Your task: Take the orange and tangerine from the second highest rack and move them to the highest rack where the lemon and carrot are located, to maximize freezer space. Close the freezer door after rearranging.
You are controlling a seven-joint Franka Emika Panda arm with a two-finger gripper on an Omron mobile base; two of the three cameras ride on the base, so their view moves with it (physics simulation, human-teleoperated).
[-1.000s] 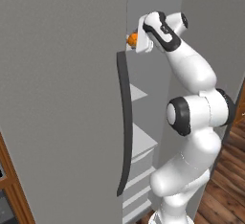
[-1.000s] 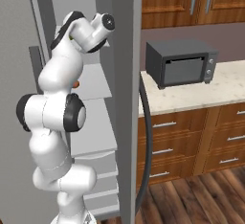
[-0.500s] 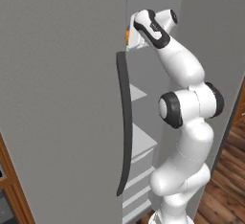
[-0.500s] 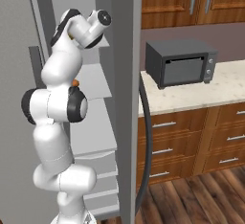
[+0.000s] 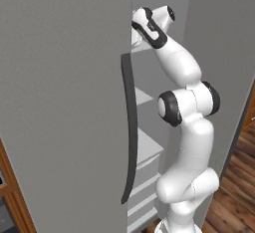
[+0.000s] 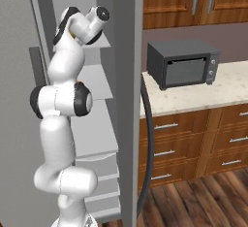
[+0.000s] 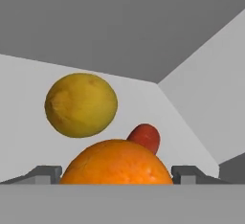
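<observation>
Between the two dark fingertips at the bottom of the hand view sits an orange fruit, round and pebbled, filling the gap from one tip to the other, so the gripper appears clamped on it; whether this is the orange or the tangerine cannot be told. Just behind it, partly hidden by its top edge, a reddish-orange carrot end shows, and to the left and farther back rests the yellow lemon. Both lie on the highest rack, a pale-grey plate that runs back to the plain grey inner walls of the freezer. Seen from the left base view, the arm reaches up and in at the top of the cabinet, its hand passing behind the edge of the open freezer door, whose long curved dark handle hangs along that edge. Beyond the cabinet in the right base view, a dark microwave stands on a pale counter above wooden drawers.
</observation>
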